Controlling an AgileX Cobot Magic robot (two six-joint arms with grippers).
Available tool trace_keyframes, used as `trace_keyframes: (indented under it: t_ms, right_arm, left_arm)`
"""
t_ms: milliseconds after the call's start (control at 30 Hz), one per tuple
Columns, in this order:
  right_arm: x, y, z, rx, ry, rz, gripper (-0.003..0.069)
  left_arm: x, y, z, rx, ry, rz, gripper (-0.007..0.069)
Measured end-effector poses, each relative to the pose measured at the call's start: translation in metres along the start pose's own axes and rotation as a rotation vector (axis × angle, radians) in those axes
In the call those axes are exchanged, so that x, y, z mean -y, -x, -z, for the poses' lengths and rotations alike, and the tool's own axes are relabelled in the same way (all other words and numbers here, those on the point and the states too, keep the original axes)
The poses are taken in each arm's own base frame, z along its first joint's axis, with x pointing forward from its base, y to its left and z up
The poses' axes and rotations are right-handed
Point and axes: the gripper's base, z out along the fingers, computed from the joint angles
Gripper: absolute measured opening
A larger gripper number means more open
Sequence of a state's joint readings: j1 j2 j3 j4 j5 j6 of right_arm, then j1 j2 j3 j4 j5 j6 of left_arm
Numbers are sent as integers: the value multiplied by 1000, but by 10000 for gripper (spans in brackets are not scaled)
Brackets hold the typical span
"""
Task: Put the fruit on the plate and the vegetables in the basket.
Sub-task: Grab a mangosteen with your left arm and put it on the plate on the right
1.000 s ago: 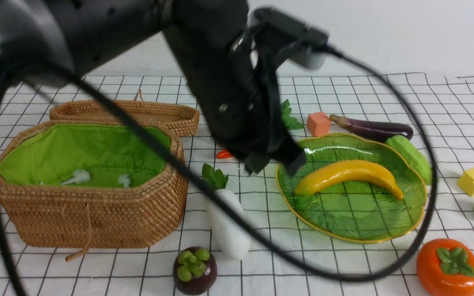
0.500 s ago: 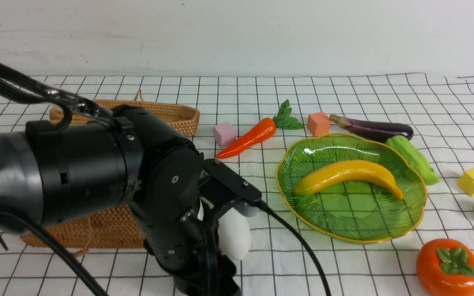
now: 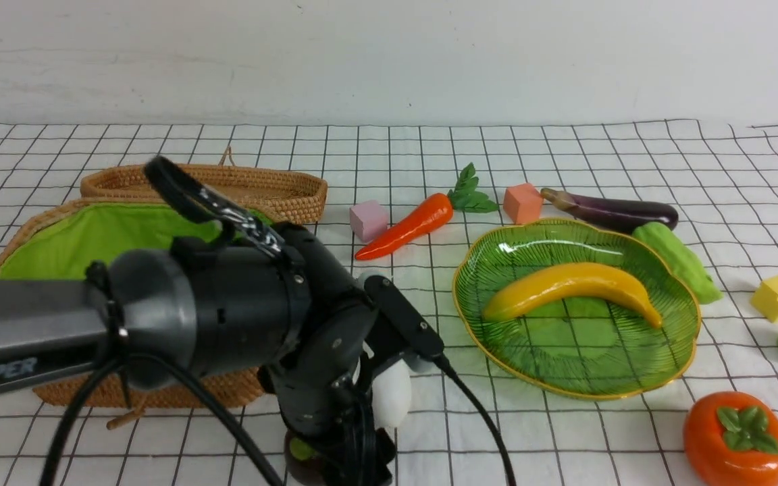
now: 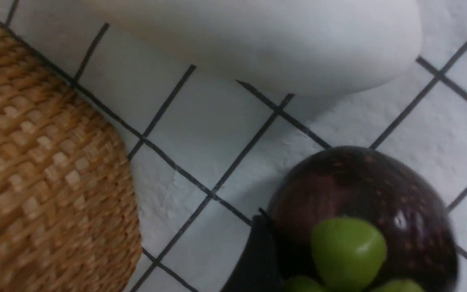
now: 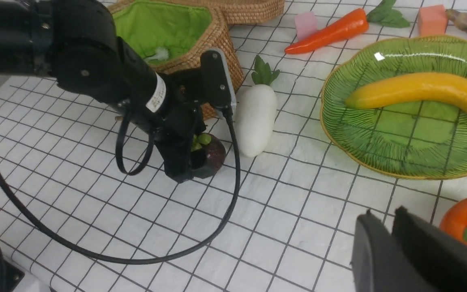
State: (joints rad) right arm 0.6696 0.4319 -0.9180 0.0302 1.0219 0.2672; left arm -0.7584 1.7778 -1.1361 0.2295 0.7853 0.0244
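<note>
Checked desk (image 3: 564, 439) under everything. At its left, the basket (image 5: 223, 61), no vegetable seen inside. At the right, the plate (image 3: 564, 358), only the banana (image 3: 571, 283) on it. Just beside the basket, flat on the desk, the radish (image 5: 255, 117). Toward the back, the carrot (image 3: 406, 226) and eggplant (image 3: 612, 210), with the cucumber (image 3: 676, 260) just beside the plate's right rim. Nearer the front, off the plate, the persimmon (image 3: 733, 439). Just in front of the radish, cap up on the desk, the mangosteen (image 4: 359, 190). Down over it, the left tool (image 4: 369, 263), fingers apart, one on each side, not yet clamped by the look of it. Out of the front view, the right tool (image 5: 391, 219), fingers together, nothing held.

Likely trouble: squeezing the round, smooth mangosteen off its middle and popping it out sideways toward the radish or basket wall. Also nudging the radish on lifting, with so little room.

Against half a second back: left arm (image 3: 213, 317) flatter and lower, basket lining uncovered again, tool dropped around the mangosteen. All else unmoved.
</note>
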Motion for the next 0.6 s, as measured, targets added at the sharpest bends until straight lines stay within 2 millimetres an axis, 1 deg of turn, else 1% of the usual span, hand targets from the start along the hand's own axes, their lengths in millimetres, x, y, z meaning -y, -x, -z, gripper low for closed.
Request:
trace_keyframes:
  t_ms: [133,233,433,467,500,533,567,600]
  right_arm:
    - [0,0,0,0,0,0,95]
    - [0,0,0,-1,0,0,96]
    - [0,0,0,-1,0,17,96]
    - [1,0,0,1,-7,24,96]
    - [1,0,0,1,-8,25,96]
    - [2,1,0,7,-25,36,97]
    - [2,1,0,7,-25,36,98]
    - [5,2,0,17,-51,44,99]
  left_arm:
    - [2,-1,-14,-39,-4,-10,598]
    - [2,-1,-14,-47,-2,-6,573]
    - [0,-1,-6,-116,0,76,573]
    - [0,6,7,-110,-8,107,573]
    - [0,7,9,-112,-9,109,573]
    - [4,20,29,-50,-22,109,573]
    - [5,20,29,-50,-23,105,573]
    - [11,34,48,35,-45,87,573]
